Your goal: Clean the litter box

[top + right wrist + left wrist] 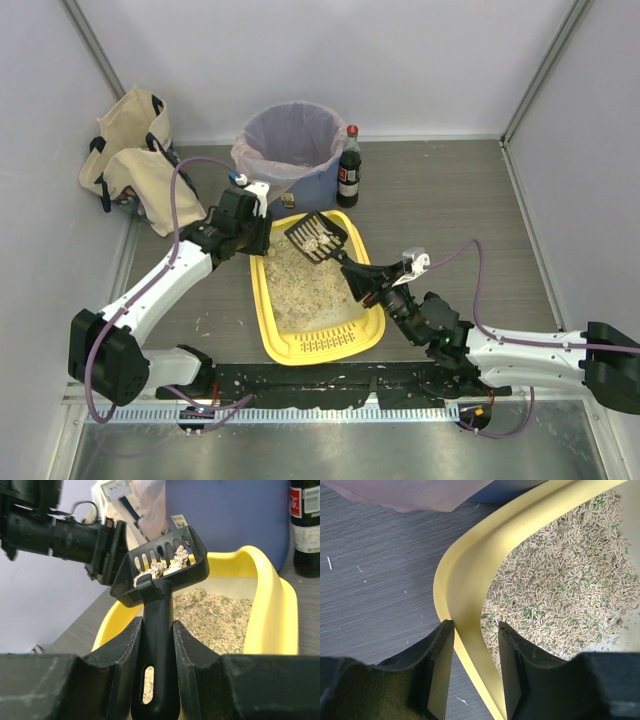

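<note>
At the middle of the top view lies the litter box (263, 318), a shallow yellow rectangular tray with rounded corners, set lengthwise on the dark wood-grain surface (450, 200). A slotted grille (322, 345) crosses its end toward the bottom of the frame. Beige-grey granules (305, 290) cover most of its floor.

The left wrist view shows most clearly that these granules are short pellets flecked with green, with a bare pale patch at the lower right of the frame. It also shows the left fingers (440, 670) part open around the tray's rim at a rounded corner, one outside the lip and one inside.

From the right wrist view, the right fingers (122, 655) are clenched on the handle of a black scoop (157, 595), which is raised above the tray at its far end. Pale clumps (160, 569) sit in its slotted basket; from above they also show as lumps.

Toward the upper middle of the top view, a round blue bin (290, 150) lined with a clear bag stands just beyond the tray. A dark bottle (349, 168) with a red cap stands upright just to its right. A beige cloth bag (130, 160) sits at the upper left.
</note>
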Available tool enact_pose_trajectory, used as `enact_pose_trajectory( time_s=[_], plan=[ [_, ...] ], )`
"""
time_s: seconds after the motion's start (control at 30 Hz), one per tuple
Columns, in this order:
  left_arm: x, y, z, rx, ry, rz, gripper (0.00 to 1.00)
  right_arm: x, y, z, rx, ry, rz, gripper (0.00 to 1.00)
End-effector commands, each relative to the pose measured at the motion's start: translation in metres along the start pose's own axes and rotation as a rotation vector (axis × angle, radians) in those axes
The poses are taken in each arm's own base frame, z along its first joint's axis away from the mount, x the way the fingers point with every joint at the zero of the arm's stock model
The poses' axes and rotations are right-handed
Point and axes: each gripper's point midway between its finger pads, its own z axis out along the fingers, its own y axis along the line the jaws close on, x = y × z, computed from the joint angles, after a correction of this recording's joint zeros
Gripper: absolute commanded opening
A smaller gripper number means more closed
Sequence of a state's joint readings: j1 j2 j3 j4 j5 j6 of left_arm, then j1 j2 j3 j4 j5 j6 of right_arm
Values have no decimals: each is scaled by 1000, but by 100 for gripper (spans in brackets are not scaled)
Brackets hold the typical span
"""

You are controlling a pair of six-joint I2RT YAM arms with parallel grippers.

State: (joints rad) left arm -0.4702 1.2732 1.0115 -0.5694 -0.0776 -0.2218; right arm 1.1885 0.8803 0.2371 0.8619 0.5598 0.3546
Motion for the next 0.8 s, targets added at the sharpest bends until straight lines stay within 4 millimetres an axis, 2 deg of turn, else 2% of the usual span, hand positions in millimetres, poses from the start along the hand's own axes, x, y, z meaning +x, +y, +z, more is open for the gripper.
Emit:
enact_pose_trajectory(
  time_s=[0.0, 0.03, 0.07, 0.13, 0.17, 0.2, 0.27, 0.4, 0.43, 0.47, 0.63, 0.77],
  plan=[
    [-25, -8, -11, 34, -98, 6, 44, -15, 2, 10, 52, 4, -11, 1],
    [-25, -9, -11, 40, -97, 4, 44, -11, -8, 5, 85, -2, 6, 1],
    [-25, -9, -11, 40, -97, 4, 44, -31, 6, 2, -5, -96, 84, 1],
    [-25, -8, -12, 40, -102, 3, 44, -33, 15, -2, -74, -114, 104, 1],
    [-26, -8, -12, 37, -104, 5, 44, -7, 9, 0, -38, 7, 32, 1],
    [-25, -7, -12, 36, -104, 4, 44, -1, 10, 5, -19, 48, 9, 2],
    [-26, -8, -13, 41, -108, 5, 46, -4, 10, 5, -16, 43, 5, 2],
    [-30, -8, -17, 44, -130, 6, 52, -18, -2, -10, -6, -22, 15, 1],
    [-31, -9, -19, 49, -136, 6, 57, -31, 0, -12, -10, -47, 24, 1],
    [-31, -10, -19, 55, -141, 7, 60, -25, -4, -15, 2, -19, -2, 1],
    [-39, -19, -32, 113, -204, 9, 79, -33, -1, -23, -33, -16, -16, 1],
    [-44, -19, -40, 120, -248, 10, 88, -25, 5, -25, -75, 62, -123, 1]
  ],
)
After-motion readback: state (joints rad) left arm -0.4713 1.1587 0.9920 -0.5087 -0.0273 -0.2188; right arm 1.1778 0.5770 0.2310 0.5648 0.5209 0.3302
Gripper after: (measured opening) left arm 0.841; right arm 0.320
